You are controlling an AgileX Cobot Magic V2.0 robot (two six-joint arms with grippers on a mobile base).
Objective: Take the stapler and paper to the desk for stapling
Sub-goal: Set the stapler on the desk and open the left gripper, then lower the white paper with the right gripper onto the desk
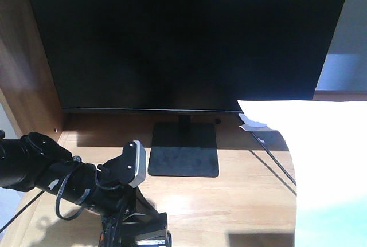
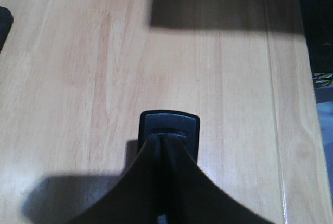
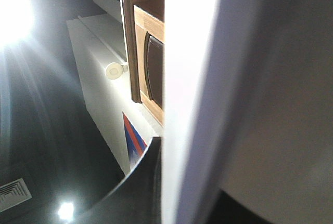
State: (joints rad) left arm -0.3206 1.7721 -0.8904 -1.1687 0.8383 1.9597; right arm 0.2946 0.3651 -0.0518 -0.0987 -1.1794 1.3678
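My left gripper (image 2: 165, 139) is shut on the black stapler (image 2: 169, 126), whose blunt end sticks out past the fingertips just above the light wooden desk (image 2: 78, 89). I cannot tell whether the stapler touches the wood. In the front view the left arm reaches in from the lower left, and the left gripper (image 1: 135, 231) points down at the desk (image 1: 241, 201). The big white paper (image 1: 327, 149) hangs over the desk's right side and hides the right arm. In the right wrist view my right gripper (image 3: 163, 154) is shut on the paper (image 3: 190, 78); both black fingers show.
A large black monitor (image 1: 183, 35) on a square black stand (image 1: 184, 154) fills the back of the desk. A dark cable (image 1: 275, 164) runs under the paper. A raised wooden side panel (image 1: 23, 75) stands at the left. The right wrist camera looks up at ceiling lights.
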